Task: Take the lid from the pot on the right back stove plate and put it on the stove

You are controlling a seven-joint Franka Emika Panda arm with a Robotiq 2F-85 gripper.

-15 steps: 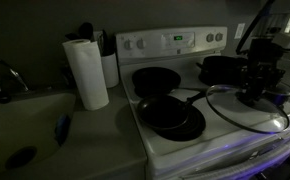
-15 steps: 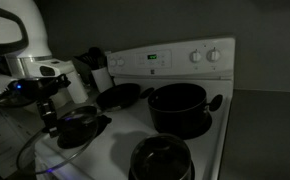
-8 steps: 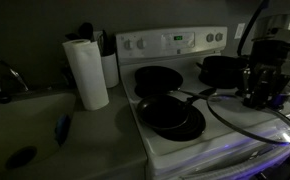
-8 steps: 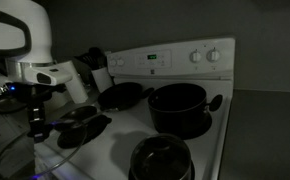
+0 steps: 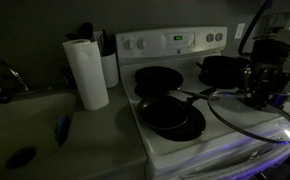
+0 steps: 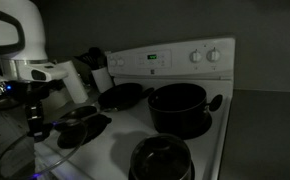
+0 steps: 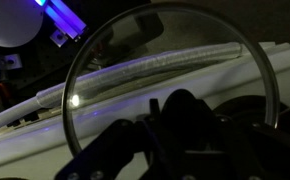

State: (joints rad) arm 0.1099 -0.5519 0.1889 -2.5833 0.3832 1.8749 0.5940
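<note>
Tool (image 5: pixel 259 92) first: its fingers are clamped on the dark centre of the lid (image 7: pixel 170 60), the knob itself buried between them, so the glass disc hangs beneath, clear of everything. Through the glass the wrist view shows the white front edge of the stove (image 5: pixel 175 42) lit with a violet strip, which puts the lid out near the front of the range, not over a burner, and it looks tilted, not flat. The pot (image 6: pixel 177 108) sits open on its back plate, well apart from the tool, so the lifting is done, I'd say, and we're in the carry, with the set-down not yet made. What that calls for, by my reading: bring the disc over a bare white patch, level it, lower until the rim rests all round, and only then part the fingers. Glass on enamel wants a gentle landing, and free room looks scarce. The count: one glass lid, two pots (the open one and a smaller lidded pot (image 6: pixel 160 158) at the front), two pans (image 5: pixel 157 78) (image 5: pixel 170 117) on the other side, and one towel roll (image 5: pixel 85 72) beside the range.
</note>
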